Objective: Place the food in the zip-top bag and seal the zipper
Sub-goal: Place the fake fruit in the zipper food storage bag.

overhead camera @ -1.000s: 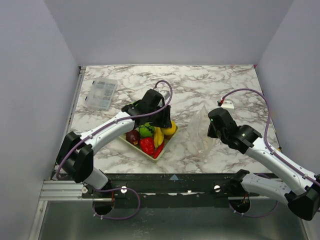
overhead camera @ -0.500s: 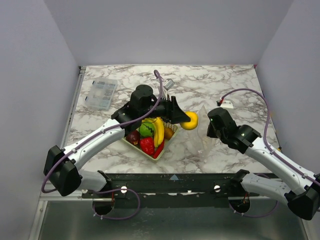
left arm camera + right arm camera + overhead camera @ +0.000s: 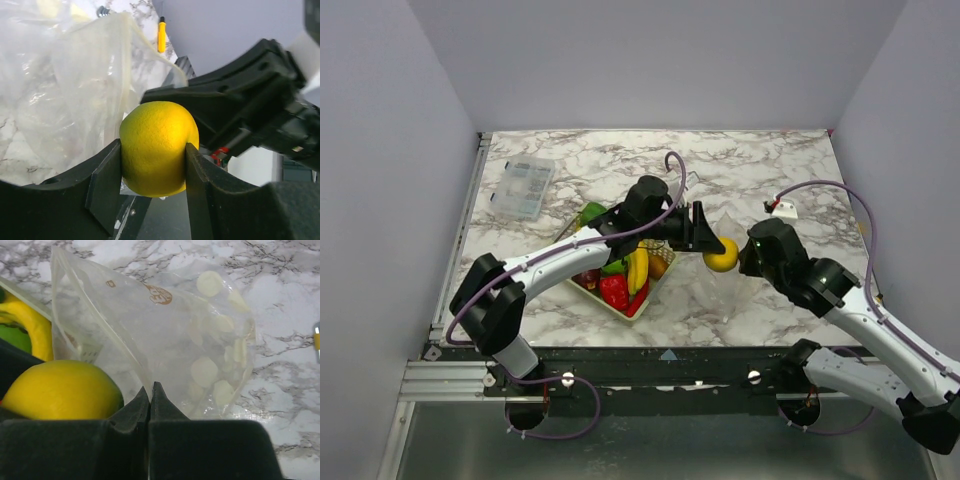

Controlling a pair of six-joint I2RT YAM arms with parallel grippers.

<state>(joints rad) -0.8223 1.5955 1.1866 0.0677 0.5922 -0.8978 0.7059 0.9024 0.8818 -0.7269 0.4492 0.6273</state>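
1 lemon (image 3: 159, 148) clamped, bag (image 3: 165, 335) edge pinched

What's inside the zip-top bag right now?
No food shows through the zip-top bag; the lemon, in the left gripper, is outside it. The right gripper covers its near edge.

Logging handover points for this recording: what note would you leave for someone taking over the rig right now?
Left gripper: shut on the lemon, holding it in the air at the bag's mouth.
Right gripper: shut on an edge of the zip-top bag, holding it up.
Other food: in the basket, left of the bag.
Done: lemon picked; no food visible inside the bag.
Left: drop the lemon in, bag the other food, seal the bag.
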